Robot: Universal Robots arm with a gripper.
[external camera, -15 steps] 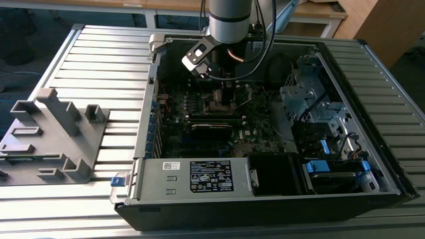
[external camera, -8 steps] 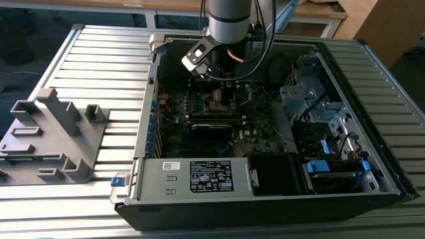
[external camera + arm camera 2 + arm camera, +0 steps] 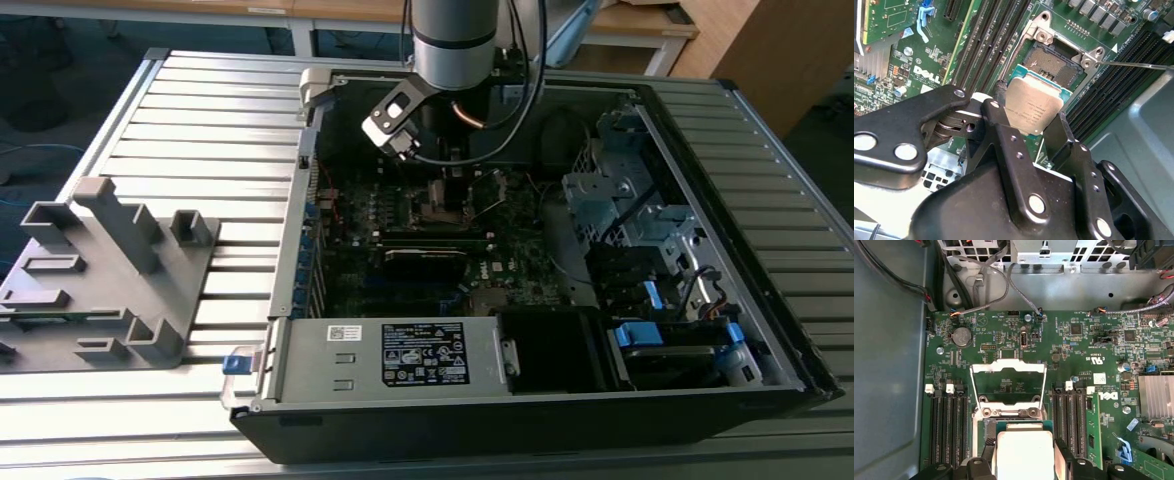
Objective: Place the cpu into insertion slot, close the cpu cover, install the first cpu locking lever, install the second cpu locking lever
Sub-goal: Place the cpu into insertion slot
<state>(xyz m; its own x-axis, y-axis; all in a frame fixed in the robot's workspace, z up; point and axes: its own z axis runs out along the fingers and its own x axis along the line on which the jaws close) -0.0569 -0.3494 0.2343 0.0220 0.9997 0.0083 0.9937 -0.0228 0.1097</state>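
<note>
**Fig.** Gripper (image 3: pixel 1030 107) clamped on the cpu (image 3: pixel 1036 100) by two opposite edges. The chip hovers just above & partly over the insertion slot (image 3: pixel 1056 62), not yet seated. Likely risk: lowered offset or tilted w.r.t. the slot, it could damage the contact field (image 3: pixel 1054 65) or snag the rim. Second wrist view gives the bare contact field; first wrist view gives the cpu cover (image 3: pixel 1009 366) standing open beyond the slot.
</note>
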